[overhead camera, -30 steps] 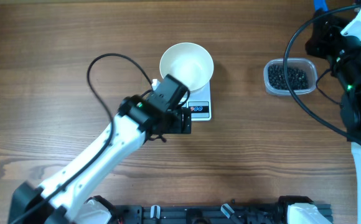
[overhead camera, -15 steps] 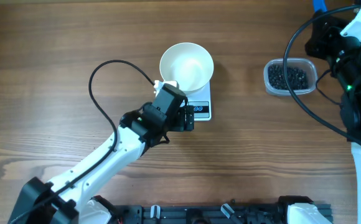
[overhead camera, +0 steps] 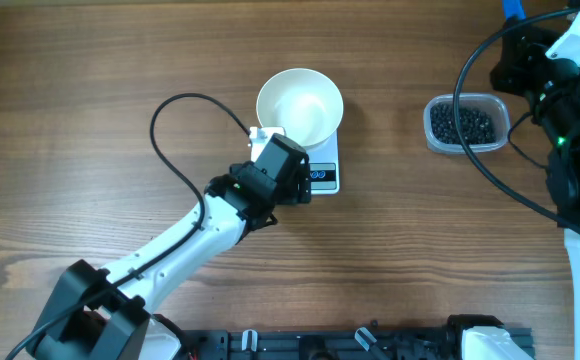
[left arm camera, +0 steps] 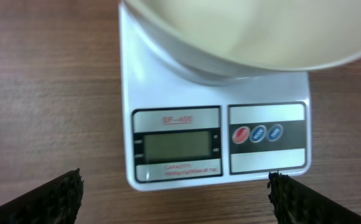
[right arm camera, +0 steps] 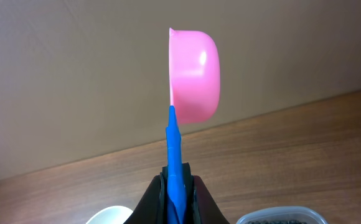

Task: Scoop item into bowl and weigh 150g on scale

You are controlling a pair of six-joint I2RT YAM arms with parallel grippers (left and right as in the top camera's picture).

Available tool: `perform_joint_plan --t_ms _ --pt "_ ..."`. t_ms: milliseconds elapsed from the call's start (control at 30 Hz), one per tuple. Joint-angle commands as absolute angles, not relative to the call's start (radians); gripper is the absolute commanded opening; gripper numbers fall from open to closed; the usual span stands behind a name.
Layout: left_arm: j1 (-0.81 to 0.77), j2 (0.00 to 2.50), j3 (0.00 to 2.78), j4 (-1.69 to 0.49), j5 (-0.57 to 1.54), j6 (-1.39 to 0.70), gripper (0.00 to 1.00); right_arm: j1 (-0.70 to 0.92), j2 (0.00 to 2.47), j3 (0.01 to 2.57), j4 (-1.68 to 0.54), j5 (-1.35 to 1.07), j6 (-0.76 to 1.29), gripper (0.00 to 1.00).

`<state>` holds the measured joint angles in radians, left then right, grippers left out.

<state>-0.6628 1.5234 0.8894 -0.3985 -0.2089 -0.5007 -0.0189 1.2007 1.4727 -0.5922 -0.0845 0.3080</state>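
Left arm (overhead camera: pixel 185 240): white links, black joints, a looping black cable (overhead camera: pixel 154 128).
Right arm (overhead camera: pixel 575 185): black housing, green lights (overhead camera: pixel 560 141), white lower link, black cables.
Left fingers (left arm camera: pixel 50 202): black, rough-textured.
Right fingers (right arm camera: pixel 155 202): black.

Two-armed robot at work: the left arm (overhead camera: pixel 185 235) stretches diagonally from the near left toward the centre, white links extended and its black wrist (overhead camera: pixel 275 160) angled downward. The left gripper (left arm camera: pixel 177 199) hangs with jaws spread wide and holds nothing; its dark fingertips (left arm camera: pixel 53 199) show at the two lower corners of the wrist view. The right arm (overhead camera: pixel 570 100) stands folded at the far right edge. The right gripper (right arm camera: pixel 175 186) is clamped tight on the blue handle of a pink scoop (right arm camera: pixel 194 74), which is held upright with its cup turned on edge.
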Motion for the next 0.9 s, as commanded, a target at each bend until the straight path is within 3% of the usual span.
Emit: perform_joint_plan --t_ms 0,867 --pt "-0.704 1.539 0.883 -0.376 -0.230 -0.392 1.00 -0.021 1.203 1.500 -0.591 -0.067 0.288 0.04" --pt "-0.715 1.639 0.883 -0.303 -0.289 -0.585 1.00 -0.021 1.207 1.500 -0.591 -0.067 0.290 0.04"
